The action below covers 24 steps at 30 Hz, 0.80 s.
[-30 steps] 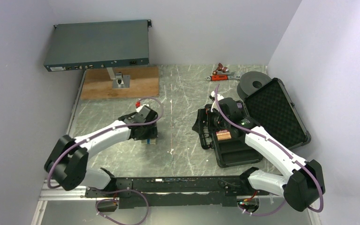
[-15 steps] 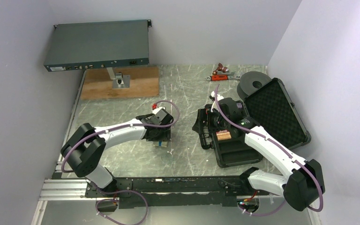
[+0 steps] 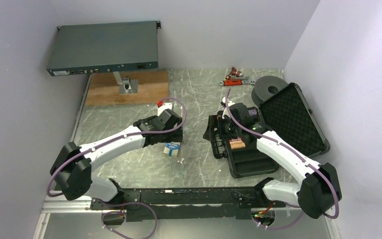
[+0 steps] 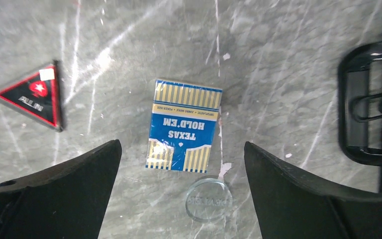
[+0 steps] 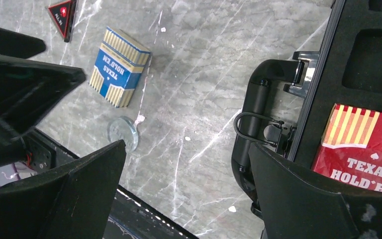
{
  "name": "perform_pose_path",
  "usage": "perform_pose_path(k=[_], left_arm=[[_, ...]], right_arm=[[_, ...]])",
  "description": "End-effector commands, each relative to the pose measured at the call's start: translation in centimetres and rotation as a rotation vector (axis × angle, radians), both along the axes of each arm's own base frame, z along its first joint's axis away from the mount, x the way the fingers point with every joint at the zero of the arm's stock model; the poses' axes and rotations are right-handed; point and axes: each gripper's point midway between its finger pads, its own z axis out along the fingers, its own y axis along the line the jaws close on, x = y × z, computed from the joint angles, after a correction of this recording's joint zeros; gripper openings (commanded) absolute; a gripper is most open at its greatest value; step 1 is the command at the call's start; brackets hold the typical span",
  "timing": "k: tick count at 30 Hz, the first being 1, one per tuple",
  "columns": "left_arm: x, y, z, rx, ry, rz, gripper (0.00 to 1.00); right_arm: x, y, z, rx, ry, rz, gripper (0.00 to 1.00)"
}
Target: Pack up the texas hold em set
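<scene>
Flat on tabletop [image 4: 278, 59] between left gripper [image 4: 181, 148]'s spread fingers [image 4: 69, 189], blue-white card box [image 4: 185, 125] — right gripper [image 5: 186, 147]'s fingers [image 5: 303, 199] spread too.

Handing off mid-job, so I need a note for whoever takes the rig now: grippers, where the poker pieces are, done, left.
Left gripper open, empty, above the blue-white card box on the table.
Right gripper open, empty, at the handle side of the case.
Clear disc and red triangle lie near that box.
Done: red card box sits in the open case.
Left: pack box, disc, triangle; close lid.
</scene>
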Motion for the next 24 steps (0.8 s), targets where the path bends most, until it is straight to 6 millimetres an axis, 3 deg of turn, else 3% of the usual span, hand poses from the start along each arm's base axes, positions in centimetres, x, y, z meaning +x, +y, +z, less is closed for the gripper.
perform_pose_path(k=[1, 7, 12, 19, 24], left_arm=[[1.6, 1.1, 6.6, 0.025, -0.131, -0.017, 1.0], [3.1, 4.9, 12.9, 0.126, -0.243, -0.018, 1.0], [4.3, 8.1, 15.7, 0.215, -0.292, -0.006, 1.0], [6.2, 11.4, 16.9, 0.275, -0.371, 0.027, 1.0], [7.1, 12.9, 15.5, 0.226, -0.412, 0.04, 1.0]], right_arm=[[1.2, 0.7, 1.5, 0.026, -0.015, -0.024, 0.98], [1.7, 0.9, 0.8, 0.022, 0.02, -0.059, 0.99], [2.0, 1.0, 0.2, 0.011, 0.054, -0.09, 1.0], [2.4, 1.0, -0.3, -0.022, 0.075, -0.133, 1.0], [2.9, 0.8, -1.3, -0.037, 0.108, -0.182, 1.0]])
